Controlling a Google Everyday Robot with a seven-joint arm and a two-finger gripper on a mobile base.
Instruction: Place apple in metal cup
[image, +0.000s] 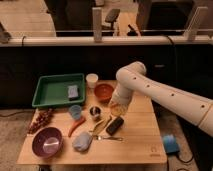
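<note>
The apple (118, 109) is a small yellow-orange fruit held at the tip of my gripper (118, 107), just above the table's middle. The white arm reaches in from the right and bends down to it. The metal cup (95, 113) is a short dark-silver cup standing upright on the wooden table (135, 145), a little to the left of the gripper and slightly lower in the picture. The apple is beside the cup, not over it.
A light blue cup (75, 111) stands left of the metal cup. An orange bowl (104, 91), a white cup (92, 80) and a green tray (56, 90) are behind. A red chili (75, 125), grapes (41, 120), purple bowl (47, 141), grey cloth (82, 142) and black object (115, 125) lie in front.
</note>
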